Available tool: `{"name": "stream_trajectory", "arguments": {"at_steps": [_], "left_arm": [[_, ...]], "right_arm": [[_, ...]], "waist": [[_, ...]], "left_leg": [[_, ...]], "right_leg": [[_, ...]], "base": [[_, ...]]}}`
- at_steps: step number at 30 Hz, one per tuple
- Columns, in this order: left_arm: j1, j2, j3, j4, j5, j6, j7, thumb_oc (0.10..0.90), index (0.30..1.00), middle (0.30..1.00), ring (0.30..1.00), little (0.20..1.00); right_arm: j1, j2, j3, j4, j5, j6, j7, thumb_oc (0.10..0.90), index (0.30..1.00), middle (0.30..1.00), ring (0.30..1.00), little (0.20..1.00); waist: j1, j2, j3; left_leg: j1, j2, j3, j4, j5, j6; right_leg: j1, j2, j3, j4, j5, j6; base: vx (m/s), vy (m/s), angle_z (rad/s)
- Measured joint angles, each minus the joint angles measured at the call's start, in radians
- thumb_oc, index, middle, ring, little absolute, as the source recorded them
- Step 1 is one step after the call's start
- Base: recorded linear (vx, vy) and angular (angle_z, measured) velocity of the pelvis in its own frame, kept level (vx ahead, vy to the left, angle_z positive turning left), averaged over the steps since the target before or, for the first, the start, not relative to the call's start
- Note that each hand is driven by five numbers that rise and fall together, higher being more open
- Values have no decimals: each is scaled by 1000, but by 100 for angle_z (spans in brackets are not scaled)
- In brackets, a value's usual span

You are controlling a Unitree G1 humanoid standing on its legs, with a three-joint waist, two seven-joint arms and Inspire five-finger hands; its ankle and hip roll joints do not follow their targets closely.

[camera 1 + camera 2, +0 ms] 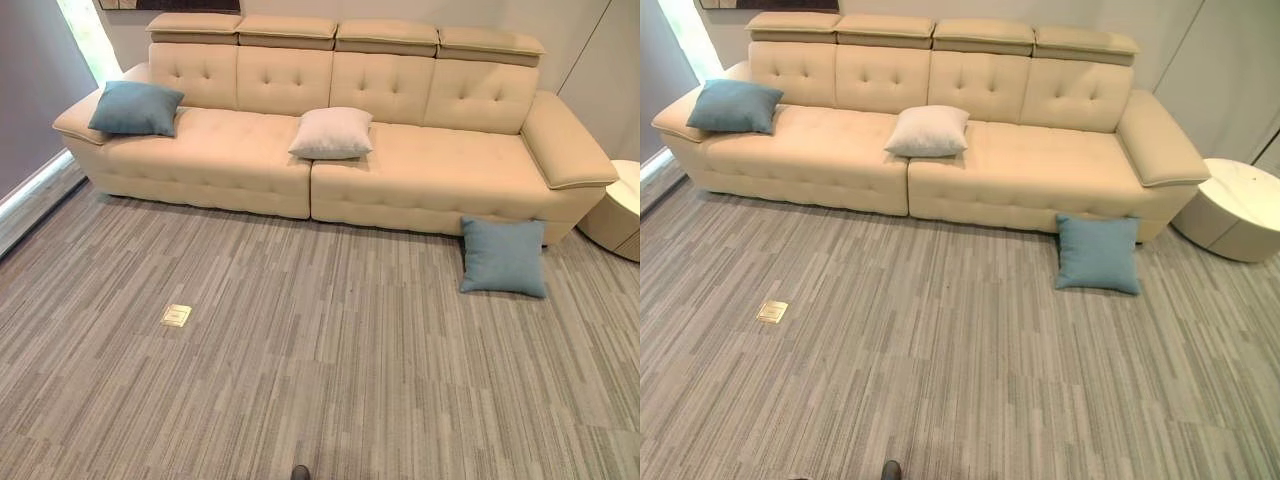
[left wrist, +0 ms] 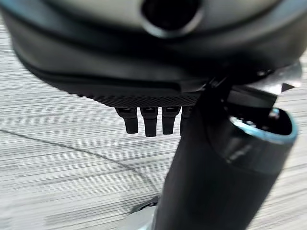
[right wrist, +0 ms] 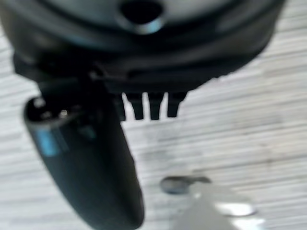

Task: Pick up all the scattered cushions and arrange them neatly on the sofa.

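Observation:
A long beige sofa [image 1: 420, 175] stands across the far side of the room. On its left end a blue cushion [image 1: 135, 108] leans by the armrest. A pale beige cushion [image 1: 331, 132] rests at the middle of the seat. Another blue cushion [image 1: 503, 256] stands on the carpet, leaning against the sofa's front near its right end. My left hand [image 2: 149, 120] hangs over the carpet with straight fingers and holds nothing. My right hand [image 3: 148, 106] hangs the same way, fingers straight and empty.
A round white side table [image 1: 1238, 210] stands to the right of the sofa. A small brass floor plate [image 1: 176, 315] is set in the striped grey carpet at the left. A window strip [image 1: 88, 35] runs behind the sofa's left end.

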Motion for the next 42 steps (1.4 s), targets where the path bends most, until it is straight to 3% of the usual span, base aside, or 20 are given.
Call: {"name": "stream_trajectory", "arguments": {"at_steps": [4,10,13,15,18,20,25,27,28,29,31,32,33,34,36,38,40,42], "left_arm": [[-34,4,-34,-51,8,-1,22,800,900,900,900,900],[-86,1,-79,-114,41,-3,29,800,900,900,900,900],[-121,-7,-114,-128,47,-3,41,800,900,900,900,900],[-127,-17,-129,-125,70,-3,44,800,900,900,900,900],[-121,-30,-163,-100,93,-1,45,800,900,900,900,900],[-117,-38,-219,-71,160,0,45,800,900,900,900,900],[-167,-41,-210,-71,186,16,51,800,900,900,900,900],[-208,-47,-218,-72,177,16,65,800,900,900,900,900],[-234,-24,-230,-75,175,18,72,800,900,900,900,900],[-254,-30,-233,-85,176,18,73,800,900,900,900,900],[-275,-37,-264,-129,176,16,78,800,900,900,900,900],[-283,-41,-306,-155,183,16,81,800,900,900,900,900],[-282,-52,-324,-181,197,9,82,800,900,900,900,900],[-281,-60,-335,-198,199,-2,81,800,900,900,900,900],[-282,-77,-345,-205,206,-14,73,800,900,900,900,900],[-279,-84,-342,-179,224,-12,65,800,900,900,900,900],[-279,-105,-312,-148,215,-30,66,800,900,900,900,900],[-276,-116,-267,-143,215,-35,65,800,900,900,900,900]], "right_arm": [[-26,3,30,-64,-4,-25,0,800,900,900,900,900],[-19,28,48,-59,-19,-23,0,800,900,900,900,900],[-19,30,48,-63,-19,-23,0,800,900,900,900,900],[-23,32,48,-70,-18,-24,0,800,900,900,900,900],[-17,32,47,-73,-18,-24,0,800,900,900,900,900],[-11,30,48,-92,-19,-24,0,800,900,900,900,900],[-4,16,47,-99,-34,-29,3,800,900,900,900,900],[-10,25,48,-72,-44,-28,2,800,900,900,900,900],[-12,44,59,-65,-46,-28,4,800,900,900,900,900],[-3,52,59,-63,-55,-28,4,800,900,900,900,900],[0,42,92,-50,-61,-23,-5,800,900,900,900,900],[-14,41,116,-26,-64,-19,-7,800,900,900,900,900],[-22,31,126,-16,-69,-6,-14,800,900,900,900,900],[-24,14,132,-8,-76,-3,-21,800,900,900,900,900],[-90,2,160,0,-98,5,-27,800,900,900,900,900],[-136,4,180,-10,-116,3,-26,800,900,900,900,900],[-164,2,198,-23,-143,6,-28,800,900,900,900,900],[-187,4,219,-25,-178,6,-27,800,900,900,900,900]], "waist": [[-13,17,12],[-16,17,22],[-38,16,40],[-42,17,46],[-81,18,53],[-90,26,60],[-133,49,79],[-120,25,105],[-106,-13,124],[-93,-30,133],[-77,-43,151],[-72,-29,154],[-59,-24,155],[-58,-26,160],[-12,-2,169],[2,20,170],[43,35,168],[83,29,157]], "left_leg": [[0,2,20,2,2,6],[5,3,19,2,2,6],[8,7,27,2,2,6],[8,16,64,2,-4,0],[14,24,88,1,-9,-4],[28,42,157,2,-23,-7],[57,87,266,11,-44,-41],[36,103,278,120,-55,-75],[-14,111,260,263,-70,-84],[-76,127,216,410,-71,-85],[-189,137,112,650,-72,-70],[-239,119,63,727,-90,-60],[-255,80,39,730,-111,-53],[-273,61,31,730,-116,-44],[-305,-2,52,615,-116,-48],[-321,-13,103,422,-97,-52],[-327,-13,127,199,-43,-91],[-309,-15,115,84,-19,-70]], "right_leg": [[-7,-1,17,0,5,0],[3,1,15,1,4,-1],[0,3,20,0,3,0],[-10,6,57,0,6,0],[-20,10,83,0,5,1],[-34,18,141,0,11,-3],[-57,46,217,16,26,-14],[-61,53,244,49,13,-46],[-79,34,259,101,-10,-75],[-94,41,262,149,-28,-98],[-84,53,288,170,-27,-110],[-67,66,308,164,-34,-128],[-68,66,325,166,-37,-130],[-73,64,333,169,-17,-133],[-71,91,395,149,-34,-153],[-49,112,394,123,-29,-176],[-23,145,416,118,-58,-186],[21,154,466,124,-100,-191]], "base": [[-5,-14,-10],[0,0,0],[-5,-61,-8],[18,-60,-48],[33,-69,-36],[56,-146,-89],[141,-277,-80],[158,-407,-72],[87,-314,-69],[143,-384,-55],[213,-115,-42],[369,3,-43],[275,8,-44],[429,-7,-71],[416,2,-86],[434,29,-50],[559,87,-26],[442,82,-63]]}}
